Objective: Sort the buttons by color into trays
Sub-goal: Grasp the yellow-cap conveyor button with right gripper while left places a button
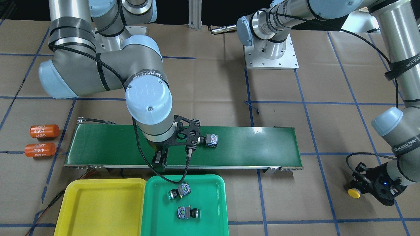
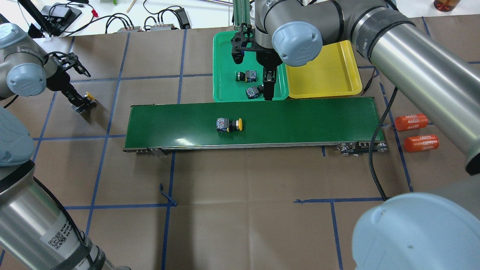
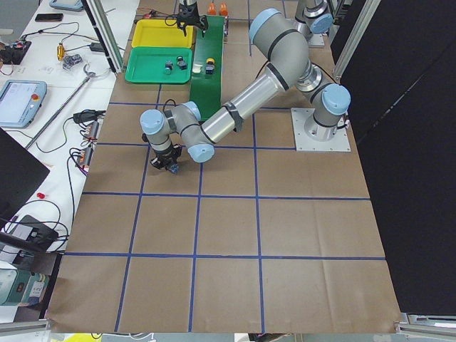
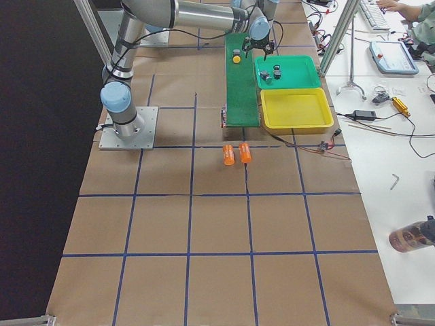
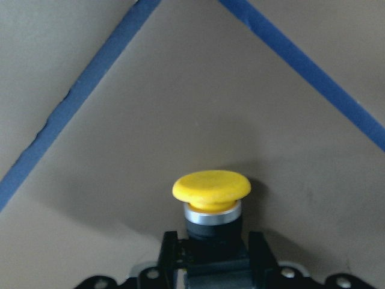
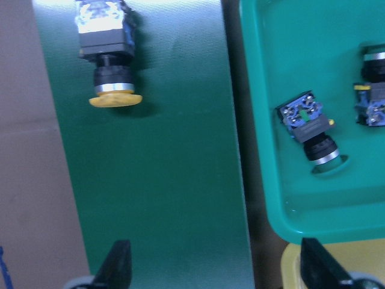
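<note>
My left gripper (image 1: 358, 189) is low over the brown table, off the belt's end, closing on a yellow-capped button (image 1: 353, 193). The left wrist view shows that cap (image 5: 212, 188) sticking out between the fingers (image 5: 171, 256). A second yellow-capped button (image 2: 228, 125) lies on its side on the belt, also in the right wrist view (image 6: 108, 60). Two green-capped buttons (image 1: 178, 191) (image 1: 187, 212) lie in the green tray (image 1: 213, 183). The yellow tray (image 1: 98, 203) beside it is empty. My right gripper (image 2: 268, 85) is open and empty over the belt edge next to the green tray.
The long dark-green conveyor belt (image 2: 300, 120) lies between the robot and the two trays. Two orange "4680" cylinders (image 2: 411, 122) (image 2: 421, 143) lie beyond its right end. Cables and devices lie past the table's far edge.
</note>
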You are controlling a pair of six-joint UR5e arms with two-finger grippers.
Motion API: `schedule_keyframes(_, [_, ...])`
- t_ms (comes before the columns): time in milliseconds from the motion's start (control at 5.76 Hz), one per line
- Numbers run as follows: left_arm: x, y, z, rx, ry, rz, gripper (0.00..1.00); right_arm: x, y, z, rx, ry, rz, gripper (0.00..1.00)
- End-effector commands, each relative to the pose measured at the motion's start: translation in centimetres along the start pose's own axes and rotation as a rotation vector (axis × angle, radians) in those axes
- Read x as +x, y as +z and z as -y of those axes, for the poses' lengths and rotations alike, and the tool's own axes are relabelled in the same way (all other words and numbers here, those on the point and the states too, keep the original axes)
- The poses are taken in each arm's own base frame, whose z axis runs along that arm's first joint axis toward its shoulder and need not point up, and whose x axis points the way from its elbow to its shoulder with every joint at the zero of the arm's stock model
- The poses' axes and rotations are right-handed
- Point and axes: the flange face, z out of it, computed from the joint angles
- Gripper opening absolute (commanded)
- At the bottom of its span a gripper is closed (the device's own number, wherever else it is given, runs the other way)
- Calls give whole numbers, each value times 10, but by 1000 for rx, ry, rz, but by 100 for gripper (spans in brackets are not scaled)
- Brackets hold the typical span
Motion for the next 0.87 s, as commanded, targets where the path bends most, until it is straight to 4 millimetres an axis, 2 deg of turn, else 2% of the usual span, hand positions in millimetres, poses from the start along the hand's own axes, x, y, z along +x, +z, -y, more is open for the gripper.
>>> schedule_keyframes(0, [21,-51,8,-2,18,-17,0,-39,4,-13,15,18,-23,100])
schedule_keyframes(174, [65,-98,29,-8,76,-71,1,-44,20,-7,29,75,-43,100])
schedule_keyframes(347, [132,-122,76,-12,238,-79,2,-57,39,12,74,74,-57,100])
schedule_keyframes(521, [178,-108,104,-23,327,-107,2,-62,57,11,87,74,-85,100])
schedule_keyframes(695, [213,-87,131,-37,446,-146,2,-60,67,6,97,23,-131,100])
